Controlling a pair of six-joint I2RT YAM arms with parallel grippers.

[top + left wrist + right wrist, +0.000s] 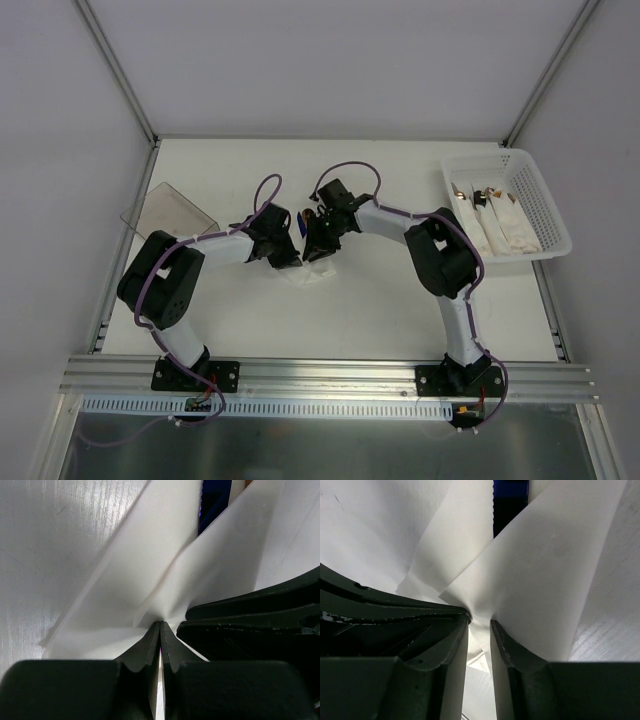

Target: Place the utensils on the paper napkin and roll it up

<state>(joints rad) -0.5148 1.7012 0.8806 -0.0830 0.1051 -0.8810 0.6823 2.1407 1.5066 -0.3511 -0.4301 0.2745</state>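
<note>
The white paper napkin (313,272) lies at the table's middle, lifted and creased into folds. My left gripper (293,258) is shut on a pinched fold of it; in the left wrist view its tips (160,625) meet where the napkin's (150,570) creases run together. My right gripper (319,255) stands right beside it, its jaws (480,622) a narrow gap apart with napkin (540,575) between them, not yet gripped. A dark blue piece (510,505) shows in a gap between the folds. A brown utensil end shows beside the blue piece.
A white perforated basket (545,200) at the far right holds several rolled napkins with utensils. A clear smoky plastic container (170,210) lies at the far left. The other arm's black finger (260,625) crowds the left wrist view.
</note>
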